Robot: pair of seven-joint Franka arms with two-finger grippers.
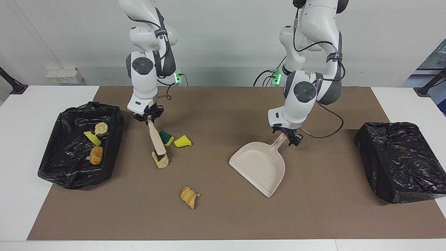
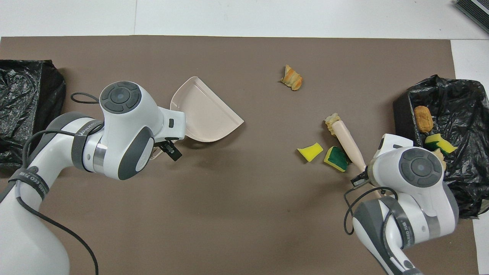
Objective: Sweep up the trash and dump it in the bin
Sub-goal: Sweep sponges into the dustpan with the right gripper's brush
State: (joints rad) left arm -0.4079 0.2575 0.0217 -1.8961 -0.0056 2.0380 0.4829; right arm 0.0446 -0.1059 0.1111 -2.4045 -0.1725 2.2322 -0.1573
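Four scraps (image 1: 182,141) lay centre-frame, one bread lump (image 1: 162,162) under the slanted brush (image 1: 155,137) my right gripper (image 1: 149,118) pinched, dustpan (image 1: 259,167) mouth facing them; I couldn't tell the left gripper's (image 1: 291,138) hold.

Dustpan (image 1: 259,167): smooth beige plastic, slight sheen; brush (image 1: 155,139) handle same. Bin liners (image 1: 400,160): crinkled glossy black plastic film. Table mat (image 1: 223,216): matt brown, paper-like. Sponge pieces (image 1: 182,141): porous foam. Arm shells (image 2: 126,141): glossy white plastic
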